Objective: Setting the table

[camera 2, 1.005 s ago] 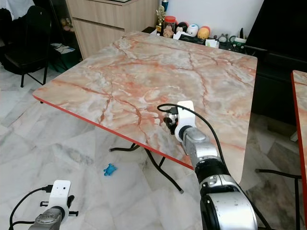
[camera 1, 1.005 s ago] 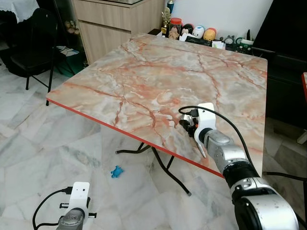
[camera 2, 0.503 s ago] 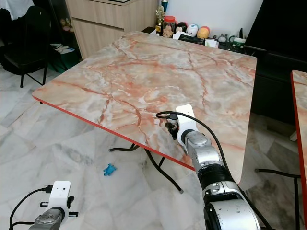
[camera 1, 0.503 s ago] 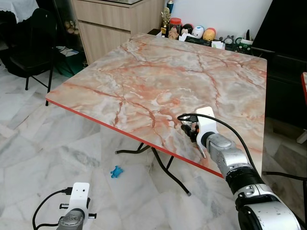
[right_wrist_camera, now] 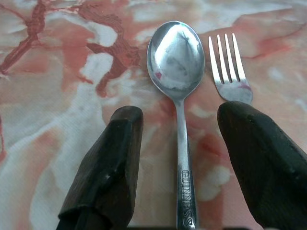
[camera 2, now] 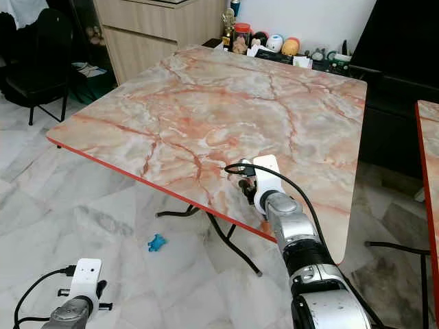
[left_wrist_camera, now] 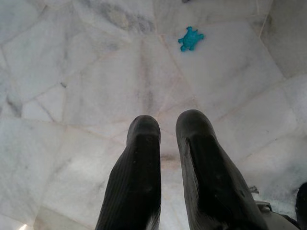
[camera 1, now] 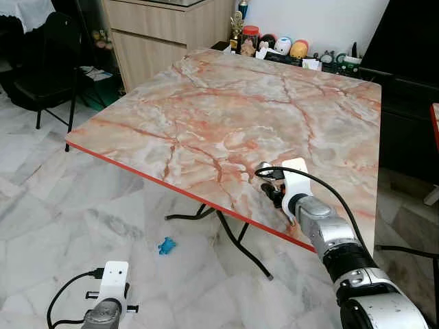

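1. Right gripper (right_wrist_camera: 177, 158) – fingers spread wide, holding nothing; it sits low over the near edge of the table (camera 1: 226, 103), lower centre-right of the left eye view.
2. Spoon (right_wrist_camera: 176, 86) – lies flat on the table, bowl up, its handle running back between the two spread fingers (right_wrist_camera: 108, 167). Neither finger is seen touching it. The handle carries stamped lettering.
3. Fork (right_wrist_camera: 229, 72) – lies flat just beside the spoon, tines pointing the same way as the spoon's bowl. Its handle passes under one black finger, so that part is hidden. Fork and spoon are close but apart.
4. In the head views the cutlery is mostly hidden behind the right wrist's white camera housing (camera 1: 296, 175) and its black cable (camera 1: 322, 181); only the spoon's silver bowl shows beside the cable.
5. Left gripper (left_wrist_camera: 167, 129) – fingers nearly together with a narrow gap, pinching nothing; the arm hangs low at the lower left of the left eye view, over the marble floor (left_wrist_camera: 72, 96).
6. Blue toy (camera 1: 167, 245) – on the floor under the table's near edge, lower left of centre, well apart from both grippers.
7. Table top – marble-patterned with a red edge; the visible surface is bare apart from the cutlery at the near edge.
8. Far end, top centre – a row of small jars and figurines (camera 1: 274, 46) beyond the table; wooden cabinet (camera 1: 164, 34) upper left; black chair (camera 1: 44, 62) far left.
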Available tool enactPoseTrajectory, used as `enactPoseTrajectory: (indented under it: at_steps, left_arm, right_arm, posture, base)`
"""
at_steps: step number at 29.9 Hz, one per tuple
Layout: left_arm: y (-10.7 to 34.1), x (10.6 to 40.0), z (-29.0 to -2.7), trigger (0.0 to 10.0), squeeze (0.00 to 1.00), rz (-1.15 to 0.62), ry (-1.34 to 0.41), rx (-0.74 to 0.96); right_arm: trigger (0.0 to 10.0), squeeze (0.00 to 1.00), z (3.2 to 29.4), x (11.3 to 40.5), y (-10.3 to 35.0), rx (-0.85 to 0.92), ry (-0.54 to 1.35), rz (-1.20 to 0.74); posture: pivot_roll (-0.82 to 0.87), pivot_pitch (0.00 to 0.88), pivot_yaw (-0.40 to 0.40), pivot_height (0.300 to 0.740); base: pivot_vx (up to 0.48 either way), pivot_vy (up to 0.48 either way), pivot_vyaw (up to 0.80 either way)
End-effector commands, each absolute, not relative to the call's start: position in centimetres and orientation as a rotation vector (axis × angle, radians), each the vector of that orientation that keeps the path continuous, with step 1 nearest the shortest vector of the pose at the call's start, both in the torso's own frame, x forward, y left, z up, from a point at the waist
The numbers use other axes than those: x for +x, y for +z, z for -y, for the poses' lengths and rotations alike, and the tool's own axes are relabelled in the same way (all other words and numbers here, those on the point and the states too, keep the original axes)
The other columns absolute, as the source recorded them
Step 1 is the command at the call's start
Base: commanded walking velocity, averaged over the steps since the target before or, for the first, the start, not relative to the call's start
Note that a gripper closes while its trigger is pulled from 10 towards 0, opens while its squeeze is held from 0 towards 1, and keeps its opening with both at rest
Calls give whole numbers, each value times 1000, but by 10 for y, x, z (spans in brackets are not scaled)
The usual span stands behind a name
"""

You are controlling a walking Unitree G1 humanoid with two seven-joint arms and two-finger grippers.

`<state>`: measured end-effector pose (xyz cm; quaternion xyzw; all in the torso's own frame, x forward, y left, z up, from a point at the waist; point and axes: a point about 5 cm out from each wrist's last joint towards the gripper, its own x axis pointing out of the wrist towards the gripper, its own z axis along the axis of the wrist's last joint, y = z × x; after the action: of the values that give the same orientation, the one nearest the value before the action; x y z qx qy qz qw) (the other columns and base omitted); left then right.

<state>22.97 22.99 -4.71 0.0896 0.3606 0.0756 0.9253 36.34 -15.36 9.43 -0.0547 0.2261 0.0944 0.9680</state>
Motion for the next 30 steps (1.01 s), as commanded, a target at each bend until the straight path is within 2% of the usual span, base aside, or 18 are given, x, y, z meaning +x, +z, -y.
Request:
enactPoseTrajectory:
  at_steps: [1,17,21,22,23,24,25,26,27,30]
  left_arm:
    - [-52,224,-227,10000,0,-762,150,180]
    - [-52,224,-226,10000,0,-759,152,177]
    - [-52,223,-227,10000,0,-760,157,176]
    - [-53,222,-227,10000,0,-760,158,176]
    - [-53,222,-227,10000,0,-760,158,176]
    - [-53,222,-227,10000,0,-761,159,176]
    - [-53,222,-227,10000,0,-761,159,176]
    - [-53,222,-227,10000,0,-761,159,176]
    - [-53,222,-226,10000,0,-760,158,176]
    - [-53,222,-226,10000,0,-761,157,176]
  right_arm:
    - [10000,0,156,362,92,-94,178,-462]
    - [10000,0,157,361,84,-43,164,-481]
    - [9725,0,156,361,83,-41,170,-478]
    - [9020,0,156,361,82,-40,171,-478]
    - [9020,0,156,361,82,-39,171,-477]
    - [2549,0,155,361,81,-37,173,-477]
    - [1176,0,155,361,81,-37,173,-477]
    - [1176,0,155,361,80,-37,173,-477]
    - [0,0,155,361,80,-34,177,-475]
    - [0,0,154,360,79,-34,178,-471]
  posture:
    - [83,0,-27,740]
    - [95,0,-34,740]
    - [95,0,-37,740]
    - [96,0,-37,740]
    - [96,0,-37,740]
    - [97,0,-37,740]
    - [97,0,-37,740]
    - [98,0,-37,740]
    - [98,0,-37,740]
    - [98,0,-37,740]
  base:
    - [0,0,0]
    - [0,0,0]
    - [0,0,0]
    - [0,0,0]
    - [0,0,0]
    - [0,0,0]
    - [0,0,0]
    - [0,0,0]
    - [0,0,0]
    - [0,0,0]
